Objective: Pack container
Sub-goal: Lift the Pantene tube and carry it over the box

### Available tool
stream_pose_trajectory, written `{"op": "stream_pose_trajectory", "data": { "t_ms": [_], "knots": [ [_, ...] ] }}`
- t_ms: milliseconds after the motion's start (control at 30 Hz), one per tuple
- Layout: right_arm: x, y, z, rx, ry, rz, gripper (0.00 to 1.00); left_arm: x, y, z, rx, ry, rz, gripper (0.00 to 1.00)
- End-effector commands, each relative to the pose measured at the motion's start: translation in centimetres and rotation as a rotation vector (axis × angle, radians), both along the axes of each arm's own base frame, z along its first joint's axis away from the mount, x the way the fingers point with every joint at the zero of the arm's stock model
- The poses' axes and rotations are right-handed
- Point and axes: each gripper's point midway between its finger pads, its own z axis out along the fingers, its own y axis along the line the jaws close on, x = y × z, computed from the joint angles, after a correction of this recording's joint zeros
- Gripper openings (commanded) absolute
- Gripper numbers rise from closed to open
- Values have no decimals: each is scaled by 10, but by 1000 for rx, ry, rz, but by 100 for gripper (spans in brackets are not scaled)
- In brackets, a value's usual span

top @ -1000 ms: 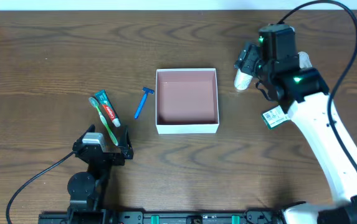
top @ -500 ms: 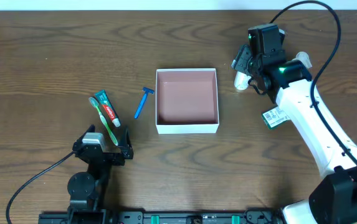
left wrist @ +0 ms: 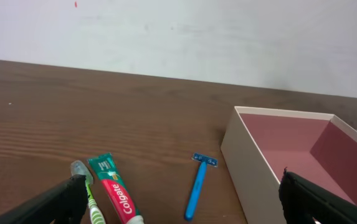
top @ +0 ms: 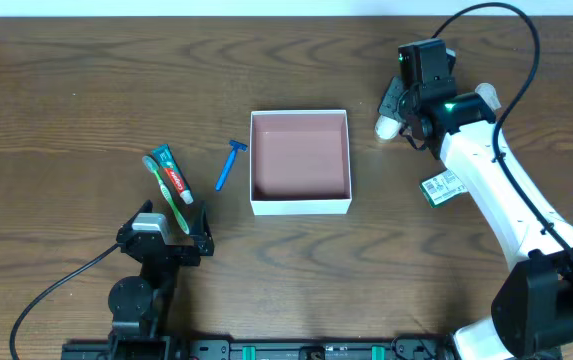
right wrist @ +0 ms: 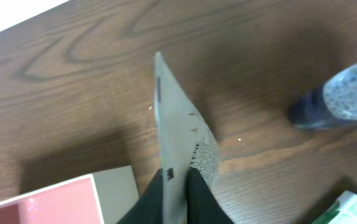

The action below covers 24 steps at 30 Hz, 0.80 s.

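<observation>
The container (top: 301, 206) is a square white-walled box with a pink inside, at mid-table, and nothing lies in it. To its right, a flat white tube (top: 387, 125) stands on edge on the wood, and my right gripper (top: 398, 112) is shut on it. In the right wrist view the black fingers (right wrist: 194, 186) pinch the grey-white tube (right wrist: 178, 134), with the container's corner (right wrist: 113, 183) at lower left. My left gripper (top: 169, 233) is open near the front left, just short of a toothbrush (top: 166, 195) and a toothpaste tube (top: 172, 178).
A blue razor (top: 228, 163) lies between the toothpaste and the container. A clear bottle with a dark cap (right wrist: 346, 96) lies to the right of the held tube. A green and white packet (top: 442, 187) rests under the right arm. The table's back edge is close behind the right gripper.
My right gripper has moved down and closed on the white tube. The left arm and the other items have stayed in place.
</observation>
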Motion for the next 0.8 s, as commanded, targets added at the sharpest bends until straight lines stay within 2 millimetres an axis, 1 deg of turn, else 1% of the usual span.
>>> {"op": "stream_pose_trajectory", "data": {
  "t_ms": [0, 67, 167, 367, 433, 533, 600, 667, 733, 767],
  "knots": [
    [0, 0, 10, -46, -11, 80, 1, -1, -1, -17, 7, 51, -9, 98],
    [-4, 3, 17, -54, -21, 122, 2, -1, -1, -17, 7, 51, -10, 98],
    [-11, 3, 35, -73, -50, 170, 2, -1, -1, -17, 7, 51, -10, 98],
    [-36, -7, 89, -116, -151, 209, 2, -1, -1, -17, 7, 51, -9, 98],
    [-45, -6, 106, -115, -187, 235, 1, -1, -1, -17, 8, 52, -10, 98],
    [-62, 10, 133, -100, -257, 331, 1, -1, -1, -17, 7, 51, -9, 98],
    [-73, 24, 149, -92, -305, 393, 1, -1, -1, -17, 7, 51, -9, 98],
    [-85, 44, 162, -81, -351, 457, 1, -1, -1, -17, 7, 51, -10, 98],
    [-93, 65, 168, -70, -377, 514, 1, -1, -1, -17, 7, 51, -10, 98],
    [-97, 78, 170, -67, -389, 554, 1, -1, -1, -17, 7, 52, -9, 98]
  ]
}}
